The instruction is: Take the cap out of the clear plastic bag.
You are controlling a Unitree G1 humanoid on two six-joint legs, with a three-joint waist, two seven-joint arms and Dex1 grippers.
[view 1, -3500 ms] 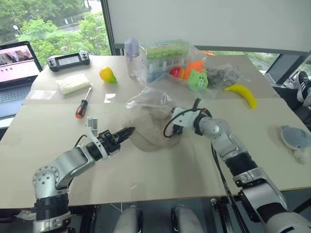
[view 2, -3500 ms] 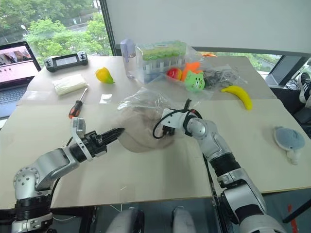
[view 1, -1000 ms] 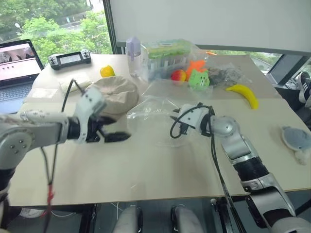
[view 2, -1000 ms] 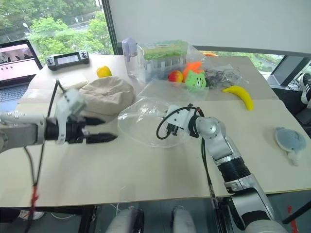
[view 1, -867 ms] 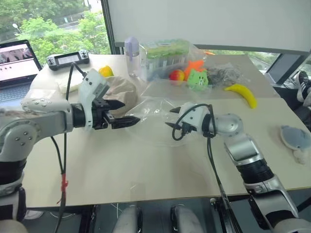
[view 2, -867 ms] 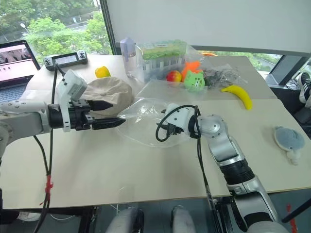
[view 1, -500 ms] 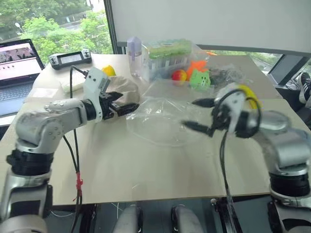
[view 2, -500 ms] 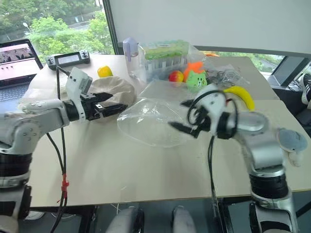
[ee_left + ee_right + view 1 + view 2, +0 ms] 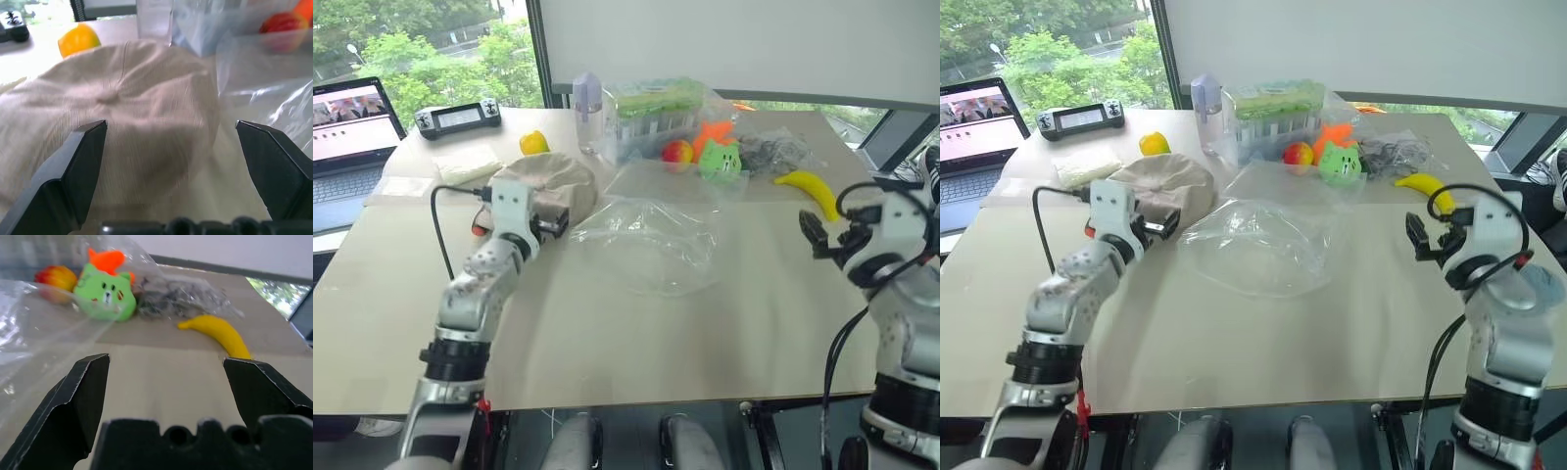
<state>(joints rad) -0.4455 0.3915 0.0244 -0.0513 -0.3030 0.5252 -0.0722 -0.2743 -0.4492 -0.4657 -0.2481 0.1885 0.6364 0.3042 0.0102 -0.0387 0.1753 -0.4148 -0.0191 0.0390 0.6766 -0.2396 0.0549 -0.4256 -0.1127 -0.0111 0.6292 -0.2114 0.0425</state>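
Observation:
The beige cap (image 9: 553, 181) lies dome-up on the table, outside and just left of the clear plastic bag (image 9: 651, 240). The bag is crumpled flat at the table's middle with nothing in it. My left gripper (image 9: 554, 225) is open at the cap's near edge. In the left wrist view the cap (image 9: 122, 112) spreads just ahead of the wide-apart fingers (image 9: 73, 171). My right gripper (image 9: 1427, 235) is open and empty over the right side of the table, clear of the bag. From the right wrist, a corner of the bag (image 9: 29, 333) shows.
A banana (image 9: 813, 191) lies just beyond my right gripper. Along the back stand a green plush toy (image 9: 718, 160), a wrapped green-topped box (image 9: 656, 108) and a bottle (image 9: 587, 113). A laptop (image 9: 347, 127), controller (image 9: 460, 116), yellow fruit (image 9: 535, 143) and white packet (image 9: 470, 164) sit at left.
The cap has come out of the bag and now rests to its left. My right gripper let go of the bag, opened and swung right. My left gripper moved to the cap's edge.

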